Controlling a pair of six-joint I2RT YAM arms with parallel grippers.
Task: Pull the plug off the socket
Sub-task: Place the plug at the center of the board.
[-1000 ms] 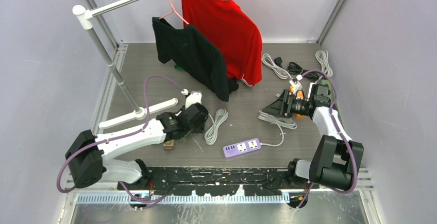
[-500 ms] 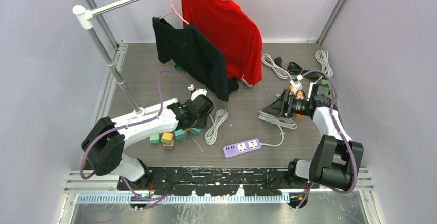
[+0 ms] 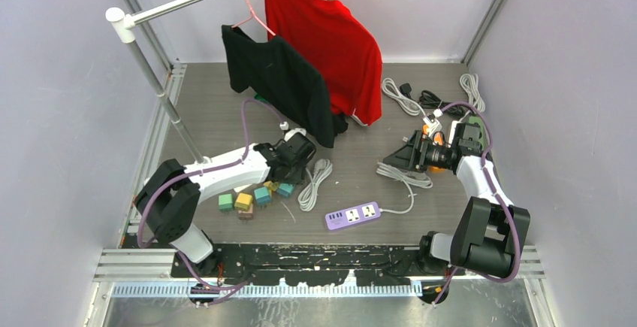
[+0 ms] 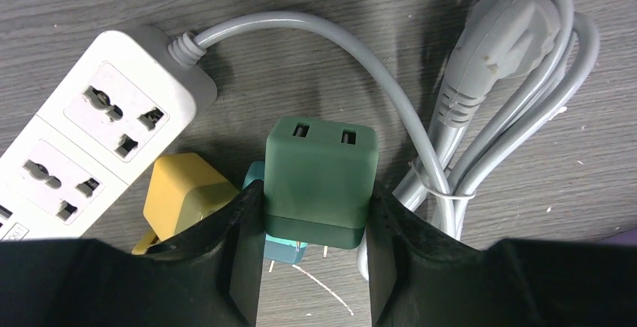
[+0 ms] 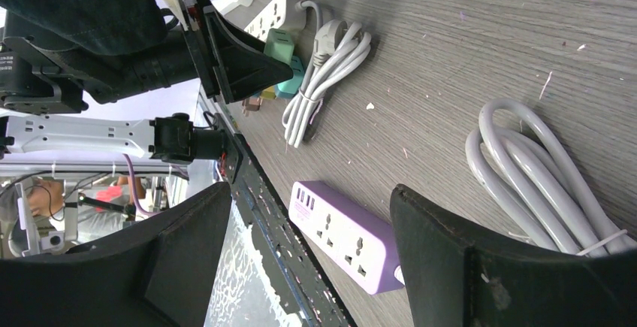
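left gripper (image 4: 314, 195) is pinching the green plug (image 4: 319, 163) squarely between its jaws. i'm judging its prongs already clear of the white power strip (image 4: 98, 128) ahead-left, so i'm aiming to set it down, avoiding the grey cable (image 4: 481, 116) just right.

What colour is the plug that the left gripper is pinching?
Dark green. The plug shows best in the left wrist view, inside the left gripper.

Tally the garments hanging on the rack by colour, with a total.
red garment: 1
black garment: 1
Total: 2
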